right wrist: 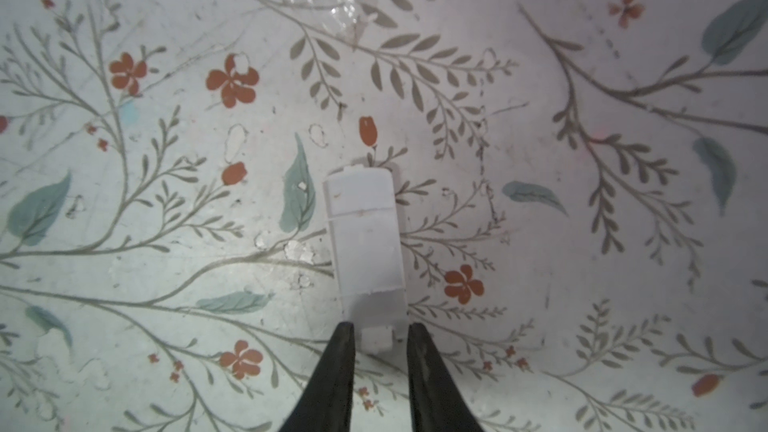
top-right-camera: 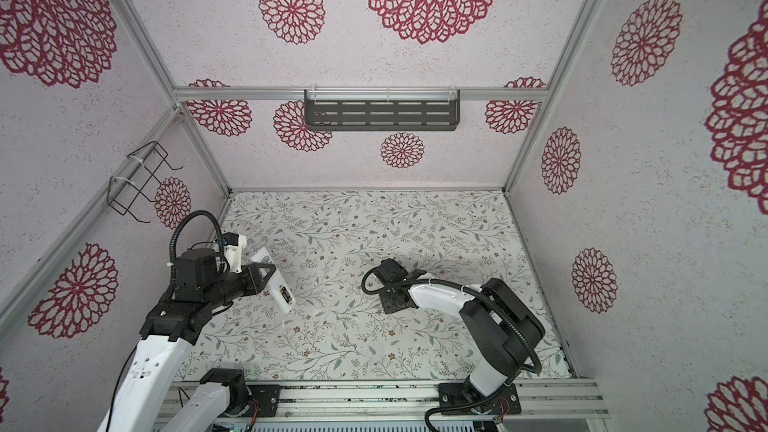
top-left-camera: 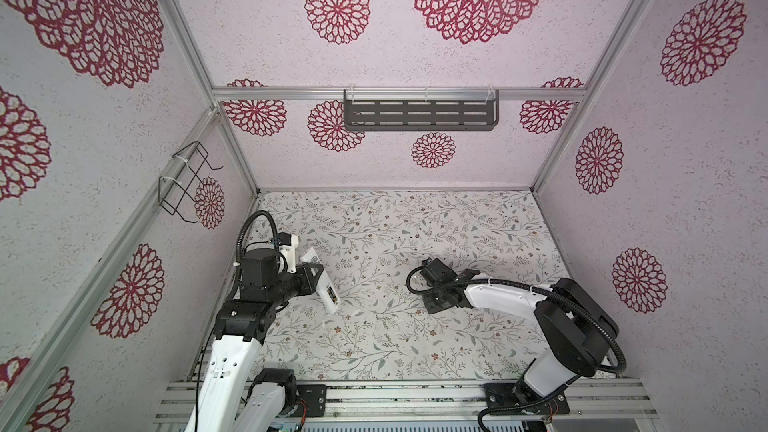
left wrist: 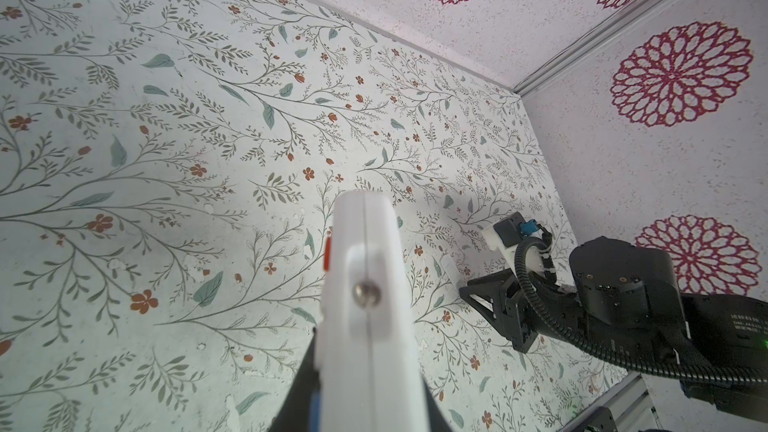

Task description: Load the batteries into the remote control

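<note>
In both top views the remote [top-left-camera: 330, 297] [top-right-camera: 284, 299] is held slanted over the table [top-left-camera: 415, 347], at its left edge, clamped in the left gripper [top-left-camera: 318, 280]. The right gripper [top-left-camera: 434, 304] is set low over the table's middle, well apart from the remote.

In the left wrist view the remote [left wrist: 365, 284] is seen end-on, pinched between dark fingers [left wrist: 299, 388].

In the right wrist view a white cover [right wrist: 365, 243] is seen flat on the table. Its near end is flanked by the right gripper's fingertips [right wrist: 345, 351]. It is not yet clamped.
</note>
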{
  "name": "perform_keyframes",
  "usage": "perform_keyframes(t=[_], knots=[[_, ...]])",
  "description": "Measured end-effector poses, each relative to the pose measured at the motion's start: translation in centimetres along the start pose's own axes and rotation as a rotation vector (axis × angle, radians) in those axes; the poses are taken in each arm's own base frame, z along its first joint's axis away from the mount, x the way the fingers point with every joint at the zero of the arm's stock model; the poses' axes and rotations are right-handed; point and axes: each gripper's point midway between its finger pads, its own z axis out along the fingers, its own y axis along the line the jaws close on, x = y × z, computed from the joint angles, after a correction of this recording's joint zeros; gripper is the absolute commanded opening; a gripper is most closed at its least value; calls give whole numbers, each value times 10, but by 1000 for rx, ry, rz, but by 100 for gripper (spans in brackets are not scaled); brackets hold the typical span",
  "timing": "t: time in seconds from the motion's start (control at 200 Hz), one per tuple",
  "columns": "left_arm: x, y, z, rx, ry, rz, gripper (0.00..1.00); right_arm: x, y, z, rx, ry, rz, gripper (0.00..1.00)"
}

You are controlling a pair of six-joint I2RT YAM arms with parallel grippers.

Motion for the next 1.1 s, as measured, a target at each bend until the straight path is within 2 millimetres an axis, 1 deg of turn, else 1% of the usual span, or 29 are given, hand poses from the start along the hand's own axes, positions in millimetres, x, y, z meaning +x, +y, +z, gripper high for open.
perform_keyframes(t=[0.225, 0.34, 0.45, 0.615, 0.755, 0.921, 1.031, 1.101], knots=[[-1, -2, 1, 10, -1, 1, 0, 3, 2, -1, -17, 7, -1, 16], [-1, -2, 1, 14, -1, 1, 0, 2, 4, -7, -36, -7, -2, 14], [-2, -3, 1, 17, -5, 1, 0, -1, 13, -15, -77, -29, -17, 13], [-3, -4, 1, 22, -8, 2, 0, -10, 42, -29, -203, -78, -63, 11], [-1, -3, 2, 22, -5, 1, 0, -14, 64, -35, -308, -99, -88, 11], [1, -2, 3, 20, -1, -1, 0, -23, 96, -46, -489, -125, -105, 11], [0, -2, 3, 20, -1, -1, 0, -25, 119, -44, -616, -118, -81, 11], [0, -2, 3, 20, -1, -1, 0, -18, 130, -37, -692, -92, -44, 11]])
